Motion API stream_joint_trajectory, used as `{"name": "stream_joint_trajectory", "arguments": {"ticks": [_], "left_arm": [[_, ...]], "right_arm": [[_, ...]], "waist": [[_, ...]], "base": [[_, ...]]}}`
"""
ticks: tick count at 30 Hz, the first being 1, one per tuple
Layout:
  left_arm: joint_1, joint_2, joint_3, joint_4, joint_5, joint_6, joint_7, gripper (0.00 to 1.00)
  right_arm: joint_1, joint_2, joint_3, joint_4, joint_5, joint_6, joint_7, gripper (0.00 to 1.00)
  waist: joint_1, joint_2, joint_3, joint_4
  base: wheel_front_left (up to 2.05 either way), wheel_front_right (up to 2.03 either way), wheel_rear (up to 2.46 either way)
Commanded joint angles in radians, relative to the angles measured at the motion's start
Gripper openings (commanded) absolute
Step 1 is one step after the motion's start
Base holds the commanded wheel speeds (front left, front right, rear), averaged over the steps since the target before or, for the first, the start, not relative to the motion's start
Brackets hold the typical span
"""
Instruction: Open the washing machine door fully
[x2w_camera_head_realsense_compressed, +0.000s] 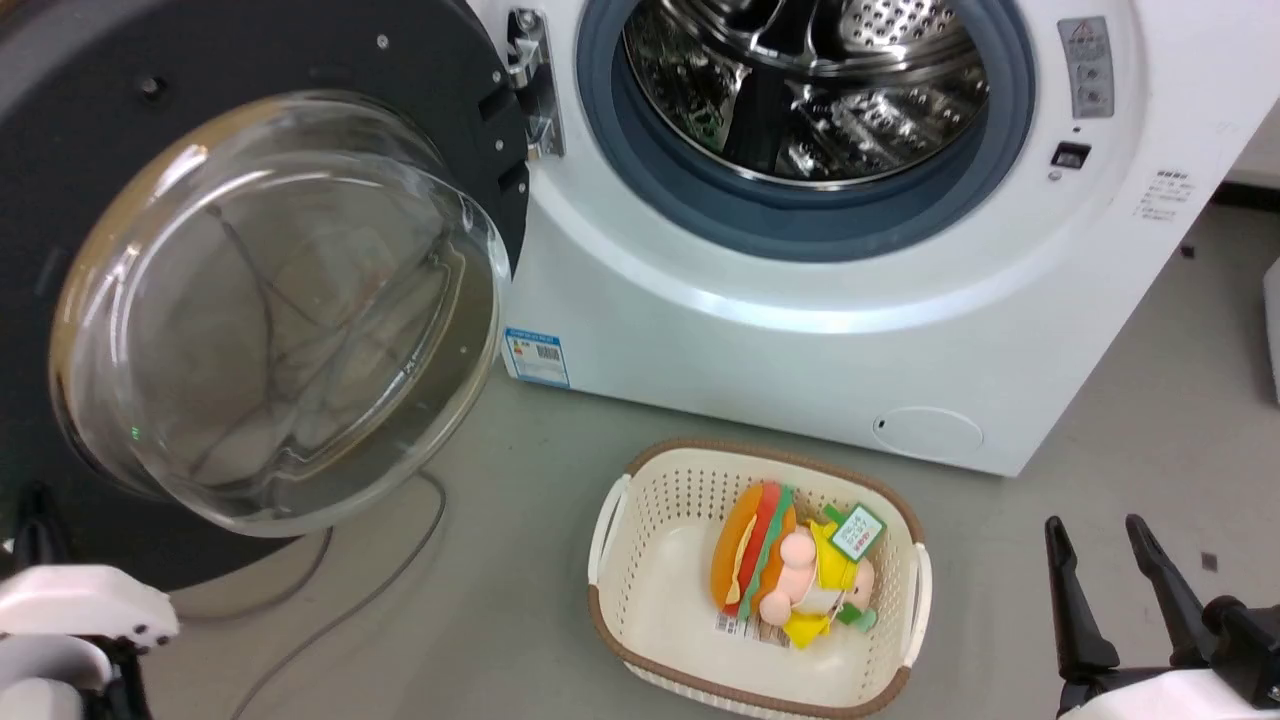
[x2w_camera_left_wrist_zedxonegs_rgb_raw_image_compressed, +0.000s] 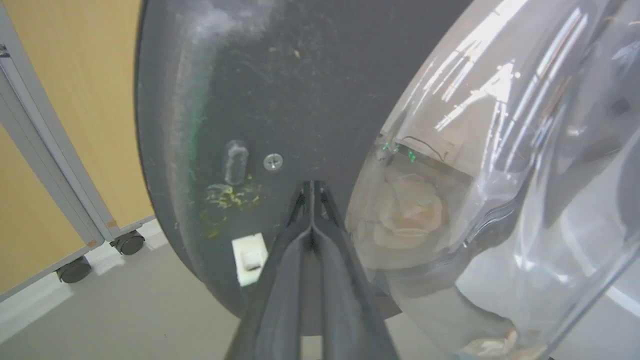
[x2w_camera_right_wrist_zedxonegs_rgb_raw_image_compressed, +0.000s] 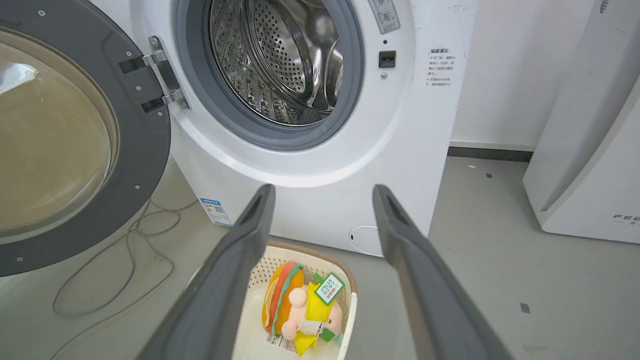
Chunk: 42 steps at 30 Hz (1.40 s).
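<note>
The washing machine door (x2w_camera_head_realsense_compressed: 300, 60) stands swung out to the left of the white machine (x2w_camera_head_realsense_compressed: 800, 340), its dark inner face and clear glass bowl (x2w_camera_head_realsense_compressed: 280, 310) turned toward me, with the steel drum (x2w_camera_head_realsense_compressed: 800, 90) exposed. My left gripper (x2w_camera_head_realsense_compressed: 35, 505) is at the door's lower left edge. In the left wrist view the left gripper (x2w_camera_left_wrist_zedxonegs_rgb_raw_image_compressed: 311, 189) is shut, its tips against or just short of the door's dark inner face (x2w_camera_left_wrist_zedxonegs_rgb_raw_image_compressed: 280, 75) beside the bowl, holding nothing. My right gripper (x2w_camera_head_realsense_compressed: 1110, 545) hovers open and empty at the lower right, fingers (x2w_camera_right_wrist_zedxonegs_rgb_raw_image_compressed: 250, 225) spread, away from the door (x2w_camera_right_wrist_zedxonegs_rgb_raw_image_compressed: 145, 150).
A cream basket (x2w_camera_head_realsense_compressed: 650, 600) with plush toys (x2w_camera_head_realsense_compressed: 790, 570) sits on the floor before the machine. A grey cable (x2w_camera_head_realsense_compressed: 370, 590) loops under the door. A white appliance (x2w_camera_right_wrist_zedxonegs_rgb_raw_image_compressed: 590, 150) stands to the right. A yellow partition on castors (x2w_camera_left_wrist_zedxonegs_rgb_raw_image_compressed: 75, 125) is beyond the door.
</note>
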<state>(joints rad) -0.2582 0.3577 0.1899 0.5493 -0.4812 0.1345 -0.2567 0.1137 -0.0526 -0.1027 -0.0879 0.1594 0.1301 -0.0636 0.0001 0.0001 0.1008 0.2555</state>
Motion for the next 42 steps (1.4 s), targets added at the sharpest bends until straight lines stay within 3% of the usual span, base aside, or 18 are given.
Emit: {"name": "stream_joint_trajectory", "arguments": {"ticks": [1,9,10,11,12,13,14,21,26,34,42], "left_arm": [[0.028,-0.023,0.014,-0.031,0.022,-0.009,-0.005,0.0],[0.203,-0.127,0.034,-0.223,0.088,-0.024,-0.005,0.0],[0.228,-0.142,0.031,-0.242,0.086,-0.028,-0.005,0.05],[0.251,-0.155,0.024,-0.264,0.088,-0.034,-0.005,0.31],[0.273,-0.164,0.018,-0.287,0.094,-0.034,-0.005,0.47],[0.292,-0.172,0.008,-0.308,0.104,-0.033,-0.005,0.81],[0.311,-0.181,-0.003,-0.327,0.115,-0.029,-0.005,1.0],[0.395,-0.208,-0.099,-0.464,0.219,-0.004,-0.005,1.0],[0.402,-0.209,-0.202,-0.522,0.298,-0.014,0.027,1.0],[0.362,-0.225,-0.292,-0.519,0.322,-0.047,0.061,1.0],[0.338,-0.213,-0.336,-0.503,0.363,-0.043,0.092,1.0]], "right_arm": [[-0.001,0.002,0.001,0.009,0.008,0.001,-0.009,1.0],[0.035,0.002,0.023,0.041,0.033,0.001,-0.025,1.0],[0.038,0.002,0.024,0.04,0.032,0.001,-0.026,1.0],[0.041,0.002,0.024,0.04,0.031,0.001,-0.027,1.0],[0.043,0.002,0.024,0.039,0.032,0.001,-0.027,1.0],[0.045,0.002,0.026,0.038,0.032,0.001,-0.027,1.0],[0.047,0.002,0.028,0.037,0.031,0.001,-0.027,1.0],[0.052,0.002,0.045,0.019,0.01,0.001,-0.017,1.0],[0.054,0.002,0.051,0.002,-0.006,0.001,-0.001,1.0],[0.058,0.002,0.063,-0.016,-0.02,0.001,0.022,1.0],[0.07,0.002,0.069,-0.015,-0.027,0.001,0.032,1.0]], "waist": [[-0.0001,-0.0001,-0.019,0.0],[-0.0001,-0.0001,-0.097,-0.014],[-0.0001,-0.0001,-0.102,-0.016],[-0.0001,-0.0001,-0.108,-0.018],[-0.0001,-0.0001,-0.113,-0.02],[-0.0001,-0.0001,-0.117,-0.022],[-0.0001,-0.0001,-0.121,-0.024],[-0.0001,-0.0001,-0.148,-0.057],[-0.0001,-0.0001,-0.153,-0.096],[-0.0001,-0.0001,-0.145,-0.173],[-0.0001,-0.0001,-0.136,-0.23]], "base": [[0.0,0.0,0.0],[0.0,0.0,0.0],[0.0,0.0,0.0],[0.0,0.0,0.0],[0.0,0.0,0.0],[0.0,0.0,0.0],[0.0,0.0,0.0],[0.0,0.0,0.0],[0.0,0.0,0.0],[0.0,0.0,0.0],[0.0,0.0,0.0]]}}
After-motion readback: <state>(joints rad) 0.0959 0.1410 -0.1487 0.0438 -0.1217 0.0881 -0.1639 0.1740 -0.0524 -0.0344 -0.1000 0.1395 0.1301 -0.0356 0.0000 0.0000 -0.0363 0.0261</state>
